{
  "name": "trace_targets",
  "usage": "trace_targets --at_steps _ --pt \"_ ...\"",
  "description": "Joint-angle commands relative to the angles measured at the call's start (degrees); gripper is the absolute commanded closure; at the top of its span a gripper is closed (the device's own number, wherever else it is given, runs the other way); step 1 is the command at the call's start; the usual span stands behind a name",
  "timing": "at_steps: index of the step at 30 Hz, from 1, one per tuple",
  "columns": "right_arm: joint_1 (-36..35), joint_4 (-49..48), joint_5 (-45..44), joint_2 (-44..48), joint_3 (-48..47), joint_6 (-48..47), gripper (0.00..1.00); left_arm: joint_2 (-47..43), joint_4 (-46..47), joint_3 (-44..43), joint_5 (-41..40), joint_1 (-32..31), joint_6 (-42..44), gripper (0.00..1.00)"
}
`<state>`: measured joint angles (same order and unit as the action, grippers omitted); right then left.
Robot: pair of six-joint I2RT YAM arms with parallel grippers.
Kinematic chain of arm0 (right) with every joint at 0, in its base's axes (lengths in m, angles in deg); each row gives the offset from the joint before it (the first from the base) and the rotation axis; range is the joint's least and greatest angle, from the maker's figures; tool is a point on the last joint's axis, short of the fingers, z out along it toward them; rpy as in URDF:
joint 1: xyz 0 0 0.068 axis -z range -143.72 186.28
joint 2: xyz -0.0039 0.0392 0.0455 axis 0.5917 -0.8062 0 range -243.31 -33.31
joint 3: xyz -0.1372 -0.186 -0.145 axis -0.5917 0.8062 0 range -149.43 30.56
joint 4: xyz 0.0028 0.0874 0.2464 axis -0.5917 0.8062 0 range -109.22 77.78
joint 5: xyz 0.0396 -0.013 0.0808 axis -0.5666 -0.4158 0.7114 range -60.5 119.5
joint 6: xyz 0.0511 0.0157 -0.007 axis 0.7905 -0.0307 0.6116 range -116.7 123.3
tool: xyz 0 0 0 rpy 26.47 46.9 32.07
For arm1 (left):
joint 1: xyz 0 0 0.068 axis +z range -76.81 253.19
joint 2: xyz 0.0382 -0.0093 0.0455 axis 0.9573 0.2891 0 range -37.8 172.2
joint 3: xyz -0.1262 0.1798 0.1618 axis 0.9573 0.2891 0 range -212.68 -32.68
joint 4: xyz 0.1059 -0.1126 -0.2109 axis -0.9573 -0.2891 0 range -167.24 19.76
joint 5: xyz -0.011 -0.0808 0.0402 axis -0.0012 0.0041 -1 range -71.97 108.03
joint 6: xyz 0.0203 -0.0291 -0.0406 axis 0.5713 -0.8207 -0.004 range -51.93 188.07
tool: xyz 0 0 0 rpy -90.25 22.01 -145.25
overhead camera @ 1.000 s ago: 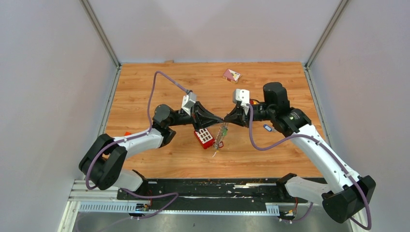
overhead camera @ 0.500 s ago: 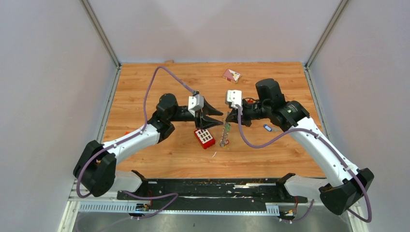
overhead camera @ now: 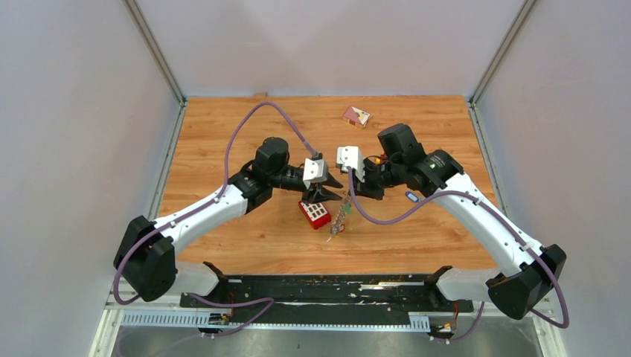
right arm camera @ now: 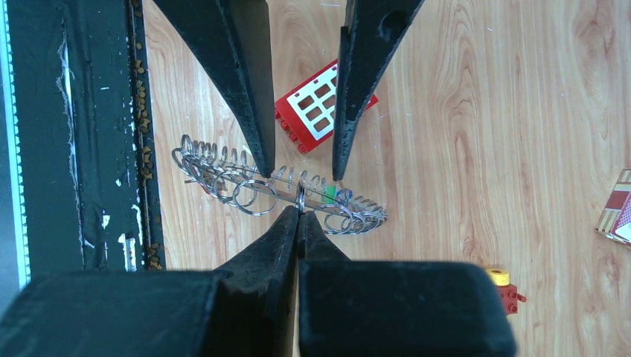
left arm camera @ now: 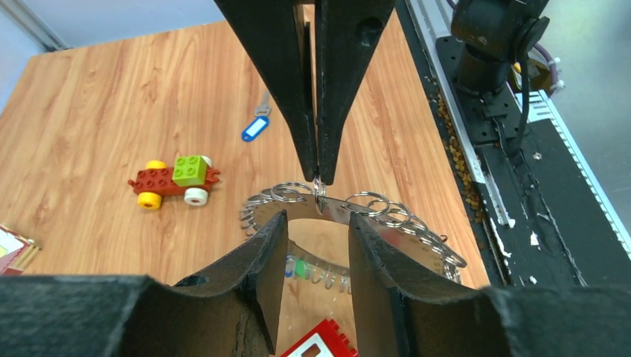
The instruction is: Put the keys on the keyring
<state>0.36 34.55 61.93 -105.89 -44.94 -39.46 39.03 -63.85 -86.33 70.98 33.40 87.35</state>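
Note:
The keyring (left arm camera: 417, 232), a flat grey ring hung with small split rings, hangs on edge well above the table (overhead camera: 223, 134). My right gripper (right arm camera: 299, 213) is shut on one split ring at its top rim. My left gripper (left arm camera: 318, 218) is open, its fingers (right arm camera: 253, 97) astride the keyring's upper rim without touching. Green and blue key tags (right arm camera: 328, 193) hang on the keyring. A loose key with a blue tag (left arm camera: 254, 128) lies on the wood beside the right arm. From above, the keyring (overhead camera: 342, 216) dangles between both grippers.
A red studded brick (overhead camera: 315, 213) lies directly below the left gripper. A small toy car of red, yellow and green blocks (left arm camera: 175, 178) stands behind the keyring. A red-and-white card (overhead camera: 356, 115) lies at the back. A black rail (overhead camera: 320, 286) runs along the near edge.
My left gripper has gone from shut to open and has come down a little. The right gripper has come down a little, carrying the keyring with it.

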Motion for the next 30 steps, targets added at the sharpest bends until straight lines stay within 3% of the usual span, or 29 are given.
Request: trace_targets --at_steps 1,19,30 --pt "-0.45 -2.35 0.27 0.77 -2.57 0.01 1.00 0.79 -1.50 -2.19 1.68 -0.72 2.80 0.58" --pt "-0.56 -3.86 1.32 1.47 0.00 0.18 1.00 1.76 5.40 -1.51 2.09 -1.00 -3.59 0.70" --pt "-0.62 -4.07 1.84 1.60 0.13 0.56 1.00 2.79 7.32 -1.55 2.25 -0.99 -5.56 0.84"
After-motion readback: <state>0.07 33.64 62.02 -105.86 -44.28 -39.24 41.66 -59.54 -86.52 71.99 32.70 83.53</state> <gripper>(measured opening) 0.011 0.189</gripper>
